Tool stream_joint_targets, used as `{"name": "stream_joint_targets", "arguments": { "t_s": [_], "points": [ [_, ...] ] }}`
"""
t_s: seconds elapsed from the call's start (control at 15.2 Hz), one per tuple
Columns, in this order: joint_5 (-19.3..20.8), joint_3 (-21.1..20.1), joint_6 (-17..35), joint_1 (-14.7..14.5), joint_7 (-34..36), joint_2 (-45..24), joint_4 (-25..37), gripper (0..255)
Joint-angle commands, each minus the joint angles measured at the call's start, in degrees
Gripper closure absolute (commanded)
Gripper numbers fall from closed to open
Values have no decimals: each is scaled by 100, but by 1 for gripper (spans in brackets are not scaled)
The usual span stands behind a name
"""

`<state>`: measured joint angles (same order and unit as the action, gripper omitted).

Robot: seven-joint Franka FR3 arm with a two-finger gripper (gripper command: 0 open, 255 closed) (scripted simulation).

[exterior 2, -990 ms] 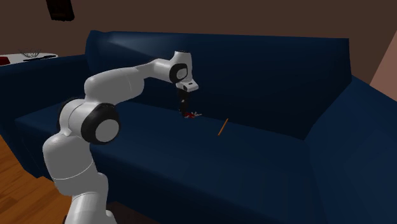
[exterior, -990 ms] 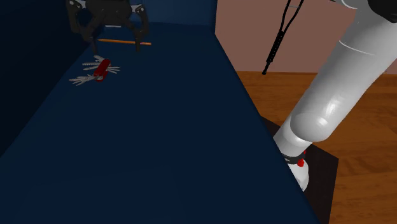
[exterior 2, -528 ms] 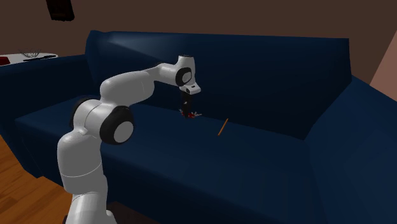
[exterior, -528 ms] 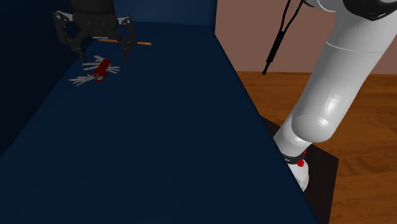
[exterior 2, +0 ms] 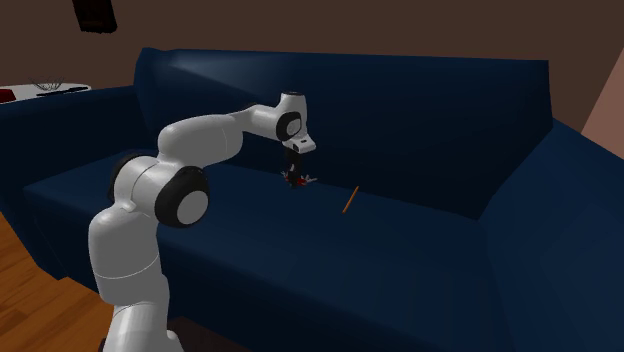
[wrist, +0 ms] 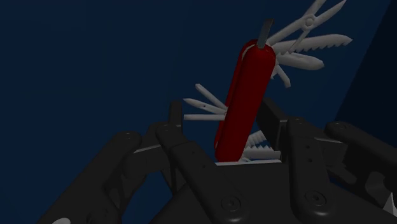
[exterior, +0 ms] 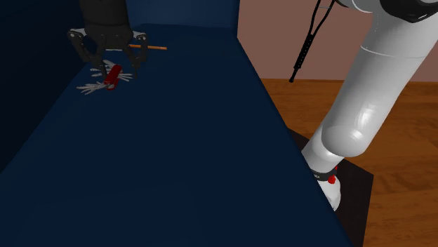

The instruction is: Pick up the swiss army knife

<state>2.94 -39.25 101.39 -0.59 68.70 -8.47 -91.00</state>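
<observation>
A red swiss army knife (exterior: 111, 76) with pale blades fanned out lies on the dark blue sofa seat (exterior: 175, 154), near its back corner. My black gripper (exterior: 112, 67) is lowered straight over it, open, one finger on each side. In the wrist view the red handle (wrist: 245, 95) runs between the fingers (wrist: 175, 114), closer to one pad than the other, and neither finger visibly clasps it. From the second exterior view the gripper (exterior 2: 295, 172) points down at the knife (exterior 2: 298, 181) in front of the sofa's backrest.
An orange pencil (exterior: 151, 48) lies on the seat just beyond the knife, also seen as the pencil (exterior 2: 349, 199) in the second exterior view. The sofa's backrest and armrest (exterior 2: 60, 110) wall in the corner. A wooden floor (exterior: 393, 112) and the dark stand (exterior: 354, 203) lie beside the sofa.
The gripper has come down from above the knife onto it, so that its fingers now straddle the red handle. The knife and the pencil have not moved.
</observation>
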Motion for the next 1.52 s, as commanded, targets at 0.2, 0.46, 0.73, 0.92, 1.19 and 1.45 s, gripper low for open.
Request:
{"name": "stream_joint_targets", "arguments": {
  "t_s": [0.2, 0.46, 0.73, 0.92, 1.19, 1.45],
  "points": [
    [0, -1, 1, -1, 0, -3, 0, 255],
    [15, -9, -150, -21, 20, -24, 167, 255],
    [61, -22, -480, -64, 54, -94, 553, 255],
    [110, -32, -737, -109, 87, -167, 868, 255],
    [199, -48, -1095, -190, 141, -296, 1330, 255],
    [259, -57, -1297, -247, 174, -383, 1602, 255]
  ]
}}
